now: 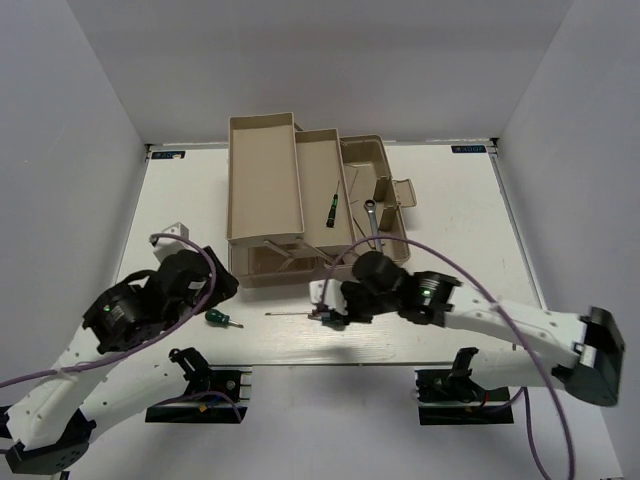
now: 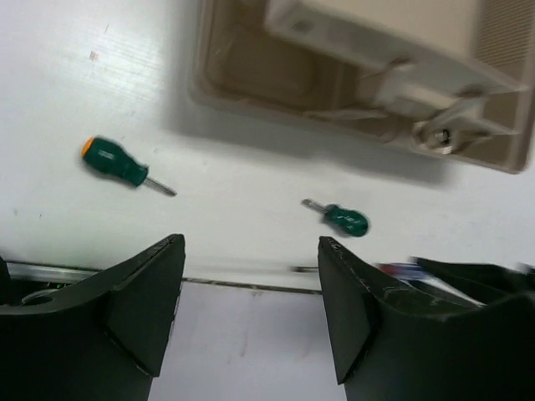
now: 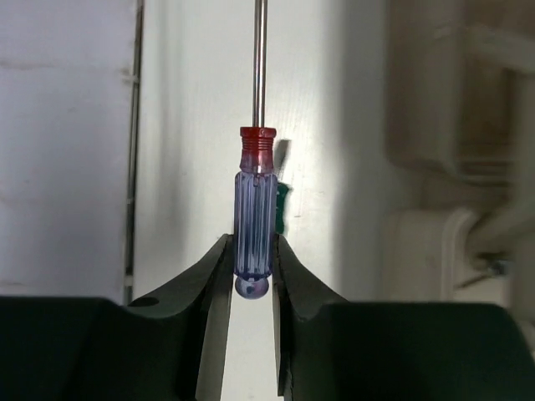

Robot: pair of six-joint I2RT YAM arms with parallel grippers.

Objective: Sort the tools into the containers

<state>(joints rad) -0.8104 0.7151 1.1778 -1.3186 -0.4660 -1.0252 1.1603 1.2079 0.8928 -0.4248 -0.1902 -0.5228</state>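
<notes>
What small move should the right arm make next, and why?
Probably a short lift straight up: the right gripper is shut on the screwdriver handle, well above the table, and the toolbox trays stand higher.

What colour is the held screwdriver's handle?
The screwdriver handle is translucent blue-violet with a red collar; right wrist view shows it best.

The purple-handled screwdriver [image 3: 253, 217] has its shaft cut off by the right wrist view's top edge, and a green object [image 3: 282, 209] behind the handle is mostly hidden. The left wrist view is blurred, its toolbox [image 2: 251, 79] cropped at the top. From above, the right arm [image 1: 480, 315] partly covers the silver wrench [image 1: 372, 215].
</notes>
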